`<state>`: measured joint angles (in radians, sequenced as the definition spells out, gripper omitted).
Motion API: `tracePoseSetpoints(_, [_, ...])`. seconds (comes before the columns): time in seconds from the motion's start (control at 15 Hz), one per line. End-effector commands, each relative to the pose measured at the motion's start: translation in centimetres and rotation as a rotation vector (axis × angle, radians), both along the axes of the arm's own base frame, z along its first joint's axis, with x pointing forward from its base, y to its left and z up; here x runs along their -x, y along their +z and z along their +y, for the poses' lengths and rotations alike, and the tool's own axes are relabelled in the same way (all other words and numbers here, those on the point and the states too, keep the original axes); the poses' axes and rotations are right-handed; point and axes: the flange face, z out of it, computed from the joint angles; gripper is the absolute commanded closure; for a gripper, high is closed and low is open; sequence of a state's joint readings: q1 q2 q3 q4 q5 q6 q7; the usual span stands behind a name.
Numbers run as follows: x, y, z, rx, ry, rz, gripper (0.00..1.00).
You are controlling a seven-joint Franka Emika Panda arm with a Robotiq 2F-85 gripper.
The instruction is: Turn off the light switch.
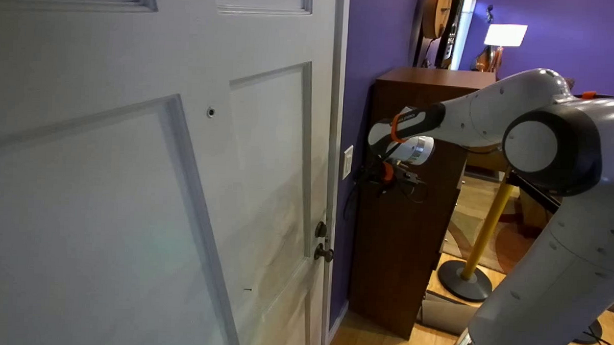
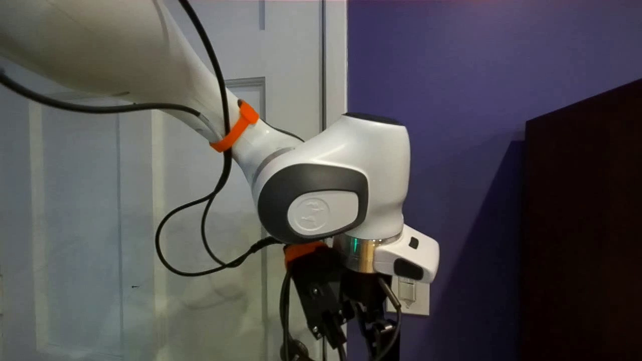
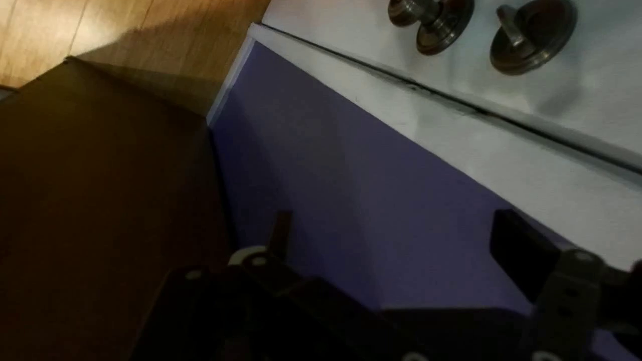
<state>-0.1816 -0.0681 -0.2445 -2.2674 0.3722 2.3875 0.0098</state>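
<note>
On the purple wall (image 2: 476, 100) beside the white panelled door (image 1: 195, 168) sits the upright white rectangular light switch (image 1: 347, 162), near which the black metal gripper (image 3: 393, 233) hangs spread wide and empty, probably pointing down to press it from above.

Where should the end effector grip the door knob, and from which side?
Likely the rounded head of the door knob, approached straight at the face of the white door from the room side. The head juts out on a narrower neck. Pinching sideways looks better than above and below, since the thumb-turn sits just above.
</note>
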Motion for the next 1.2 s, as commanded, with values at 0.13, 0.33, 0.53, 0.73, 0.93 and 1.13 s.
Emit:
tracePoseSetpoints(0.13, [-1.7, 1.5, -3.8, -0.061, -0.002, -0.080, 0.00])
tracePoseSetpoints(0.33, [-2.4, 2.0, -5.4, -0.101, -0.018, -0.121, 0.00])
tracePoseSetpoints(0.53, [-3.1, 2.2, -6.7, -0.135, -0.031, -0.133, 0.17])
tracePoseSetpoints(0.73, [-2.6, 2.0, -6.3, -0.127, -0.042, -0.119, 0.16])
tracePoseSetpoints(0.93, [-3.1, 1.7, -6.8, -0.145, -0.041, -0.104, 0.33])
tracePoseSetpoints(1.13, [-3.3, 1.6, -6.9, -0.146, -0.041, -0.103, 0.33])
